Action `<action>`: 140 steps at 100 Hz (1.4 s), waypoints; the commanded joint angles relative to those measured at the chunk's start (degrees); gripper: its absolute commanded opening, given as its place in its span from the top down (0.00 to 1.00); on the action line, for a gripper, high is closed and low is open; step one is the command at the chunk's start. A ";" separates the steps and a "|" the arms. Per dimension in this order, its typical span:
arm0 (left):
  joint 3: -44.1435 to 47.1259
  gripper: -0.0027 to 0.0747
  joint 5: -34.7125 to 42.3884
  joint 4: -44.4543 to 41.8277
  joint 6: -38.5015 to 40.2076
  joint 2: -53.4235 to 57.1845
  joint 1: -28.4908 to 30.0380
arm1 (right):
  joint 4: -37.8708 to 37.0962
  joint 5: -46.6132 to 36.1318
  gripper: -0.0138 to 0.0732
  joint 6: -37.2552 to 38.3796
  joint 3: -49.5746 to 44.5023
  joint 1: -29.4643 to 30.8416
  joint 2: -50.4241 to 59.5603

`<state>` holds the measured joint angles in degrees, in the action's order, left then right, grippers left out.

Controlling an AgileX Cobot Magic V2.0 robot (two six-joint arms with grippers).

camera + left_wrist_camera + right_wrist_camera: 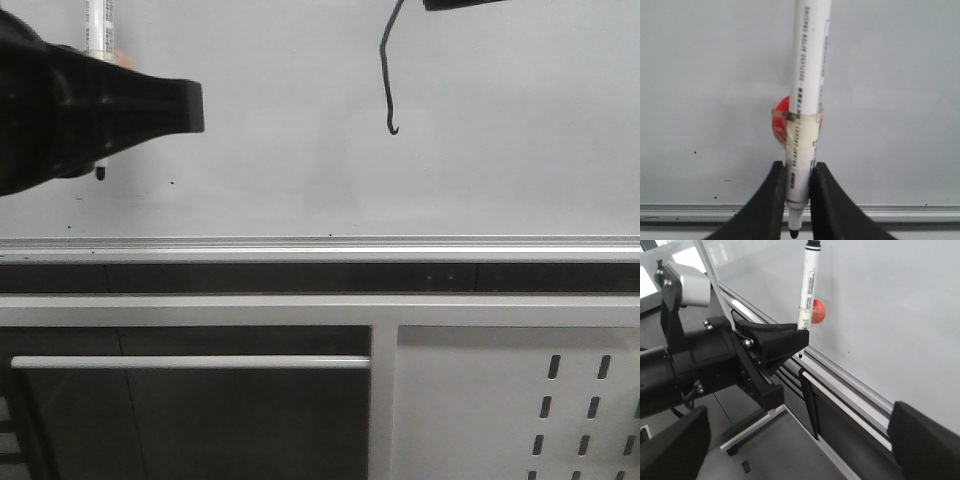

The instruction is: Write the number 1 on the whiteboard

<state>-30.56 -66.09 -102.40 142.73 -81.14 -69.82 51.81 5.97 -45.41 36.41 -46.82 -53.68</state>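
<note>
The whiteboard [300,190] fills the upper front view, edged below by a silver rail [320,247]. In front of the board hangs a thin black wire with a small hook at its lower end. My left gripper [120,105] is shut on a white marker [807,75], upright with its black tip [794,233] down, well left of the wire. A red round piece [781,116] is taped to the marker on the board side. I cannot tell if the tip touches the board. My right gripper [800,445] is open and empty, and shows dark at the top edge of the front view [470,4].
Below the rail are a dark gap, a white frame bar [190,362] and a grey perforated metal panel [520,400] at lower right. Tiny dark specks dot the board's lower left. The right wrist view shows the left arm [700,365] beside the board and grey floor [780,450].
</note>
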 commanded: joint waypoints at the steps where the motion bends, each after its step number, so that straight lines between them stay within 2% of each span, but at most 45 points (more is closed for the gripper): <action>1: -2.70 0.98 -6.63 -4.33 0.49 0.96 1.18 | -0.21 -3.08 0.09 -0.27 1.35 -0.05 0.50; 54: -6.88 0.97 4.93 -4.33 0.49 0.97 9.48 | -0.21 -3.08 0.09 -0.27 1.35 -0.05 0.50; 85: -6.88 0.97 4.30 -4.33 -0.31 1.18 8.92 | -0.21 -3.08 0.09 -0.27 1.35 -0.05 0.50; 103: -6.88 0.97 5.37 -4.33 -6.36 3.49 5.22 | -0.21 -3.21 0.09 -0.27 1.35 -0.05 0.50; 124: -6.88 0.97 15.50 -4.33 -8.56 6.35 5.36 | -0.21 -3.61 0.09 -0.27 1.35 -0.05 0.50; 133: -7.33 0.97 20.75 -4.33 -8.84 6.49 7.25 | -0.21 -3.61 0.09 -0.27 1.35 -0.05 0.50; 140: -8.26 0.97 28.01 -4.33 -9.09 6.49 9.74 | -0.21 -3.61 0.09 -0.27 1.35 -0.05 0.50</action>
<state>-36.26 -42.06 -102.32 134.24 -76.33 -62.03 51.81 5.55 -45.41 36.41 -46.82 -53.68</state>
